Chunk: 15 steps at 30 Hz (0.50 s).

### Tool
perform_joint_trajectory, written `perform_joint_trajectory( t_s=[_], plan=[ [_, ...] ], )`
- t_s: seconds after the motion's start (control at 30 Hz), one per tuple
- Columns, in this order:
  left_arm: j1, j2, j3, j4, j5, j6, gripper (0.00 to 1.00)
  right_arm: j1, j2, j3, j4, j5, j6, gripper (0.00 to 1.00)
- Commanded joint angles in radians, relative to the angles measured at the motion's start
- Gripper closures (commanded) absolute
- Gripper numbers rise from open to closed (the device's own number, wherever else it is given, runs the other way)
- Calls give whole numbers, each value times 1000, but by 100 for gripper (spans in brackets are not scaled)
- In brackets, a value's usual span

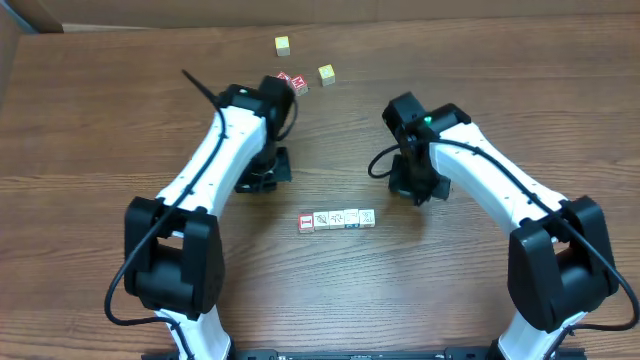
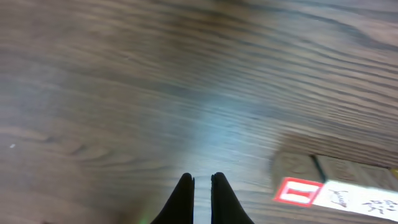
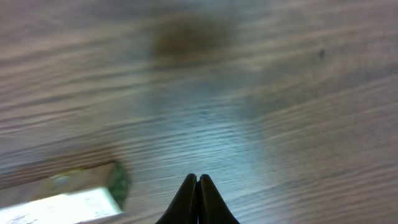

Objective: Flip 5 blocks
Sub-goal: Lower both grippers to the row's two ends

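The blocks (image 1: 336, 220) are lined up left to right near the middle of the table (image 1: 100, 130). The row is found between the left gripper (image 2: 203, 178) and the right gripper (image 3: 197, 178), toward the front edge. Both pairs of fingers are pressed together, and nothing is held.

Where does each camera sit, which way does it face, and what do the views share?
Overhead: above the table, looking down on the row of blocks; both arms show.
Left wrist: on the left arm, looking steeply down at the red-bordered block; shut left gripper shows.
Right wrist: likewise, at the green-faced block; shut right gripper shows.
Shared: every view sees that row.
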Motion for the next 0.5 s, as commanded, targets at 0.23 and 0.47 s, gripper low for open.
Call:
perform_joint_trajectory(
  t_s=[0.23, 0.47],
  plan=[
    [55, 1, -83, 126, 133, 98, 96, -5, -3, -209, 173, -96, 64, 96],
    [37, 1, -148, 336, 289, 124, 96, -4, -3, -226, 220, -96, 64, 96]
  ],
)
